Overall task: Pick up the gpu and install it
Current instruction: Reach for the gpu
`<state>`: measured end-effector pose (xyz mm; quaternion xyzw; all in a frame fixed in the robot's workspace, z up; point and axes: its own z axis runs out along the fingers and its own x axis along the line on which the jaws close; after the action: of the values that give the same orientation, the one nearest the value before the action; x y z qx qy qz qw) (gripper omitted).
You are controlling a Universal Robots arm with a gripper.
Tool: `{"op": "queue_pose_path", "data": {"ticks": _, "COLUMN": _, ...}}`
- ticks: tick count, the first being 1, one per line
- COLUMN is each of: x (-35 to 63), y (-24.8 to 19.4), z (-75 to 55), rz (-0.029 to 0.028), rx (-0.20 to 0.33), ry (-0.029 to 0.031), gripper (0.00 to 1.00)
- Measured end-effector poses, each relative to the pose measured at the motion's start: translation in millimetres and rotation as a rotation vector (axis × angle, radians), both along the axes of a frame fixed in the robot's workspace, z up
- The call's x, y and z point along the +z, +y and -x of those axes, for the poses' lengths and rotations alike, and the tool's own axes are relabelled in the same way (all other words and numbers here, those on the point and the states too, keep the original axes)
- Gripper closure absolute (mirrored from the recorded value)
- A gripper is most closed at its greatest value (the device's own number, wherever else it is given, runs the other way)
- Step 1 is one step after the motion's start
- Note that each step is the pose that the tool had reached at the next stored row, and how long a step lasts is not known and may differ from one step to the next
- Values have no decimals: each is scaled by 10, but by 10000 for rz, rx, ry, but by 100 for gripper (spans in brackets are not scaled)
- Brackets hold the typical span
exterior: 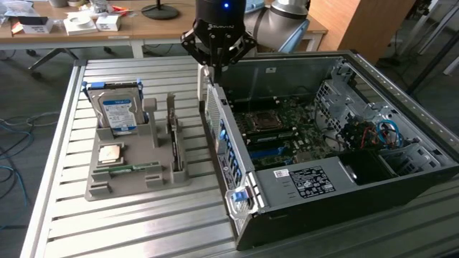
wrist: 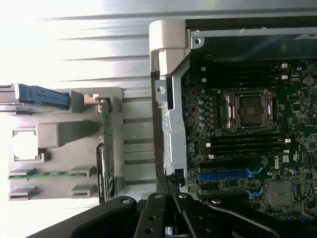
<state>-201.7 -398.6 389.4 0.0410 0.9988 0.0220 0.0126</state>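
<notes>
Over the far rear corner of the open computer case [exterior: 301,183], the gripper [exterior: 209,67] hung with its fingers pressed together and nothing between them. The gpu [exterior: 175,141] stood on edge in the grey holder [exterior: 136,177], toward the bench's [exterior: 143,231] edge on the exterior view's left. It was just beside the hard drive [exterior: 118,114] and well apart from the gripper.

The likely trouble was twofold. Closed fingers could not take the thin card, and a straight descent from there would probably strike the case's left wall, which lay directly below. The holder's posts also stood close to the card, so a slightly off approach might knock them or tip the card.

The arm pointed straight down with the wrist vertical and the tool above the case rim. The wrist camera looked down on both the holder and the motherboard [wrist: 247,129].
</notes>
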Motion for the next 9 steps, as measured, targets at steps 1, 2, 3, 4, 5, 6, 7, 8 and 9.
{"op": "queue_pose_path", "data": {"ticks": 1, "x": -1, "y": 0, "z": 19, "rz": 0, "rx": -5, "ry": 0, "gripper": 89}}
{"op": "queue_pose_path", "data": {"ticks": 2, "x": -1, "y": 1, "z": 36, "rz": 0, "rx": -11, "ry": 0, "gripper": 89}}
{"op": "queue_pose_path", "data": {"ticks": 3, "x": -2, "y": 1, "z": 55, "rz": -1, "rx": -20, "ry": -1, "gripper": 89}}
{"op": "queue_pose_path", "data": {"ticks": 4, "x": -2, "y": 1, "z": 72, "rz": -1, "rx": -29, "ry": 0, "gripper": 89}}
{"op": "queue_pose_path", "data": {"ticks": 5, "x": -2, "y": 2, "z": 91, "rz": 0, "rx": -37, "ry": 0, "gripper": 89}}
{"op": "queue_pose_path", "data": {"ticks": 6, "x": -2, "y": 2, "z": 112, "rz": 0, "rx": -46, "ry": 0, "gripper": 89}}
{"op": "queue_pose_path", "data": {"ticks": 7, "x": -3, "y": 3, "z": 137, "rz": 0, "rx": -58, "ry": 0, "gripper": 89}}
{"op": "queue_pose_path", "data": {"ticks": 8, "x": -3, "y": 4, "z": 165, "rz": 0, "rx": -73, "ry": 0, "gripper": 89}}
{"op": "queue_pose_path", "data": {"ticks": 9, "x": -3, "y": 4, "z": 194, "rz": -1, "rx": -87, "ry": 0, "gripper": 89}}
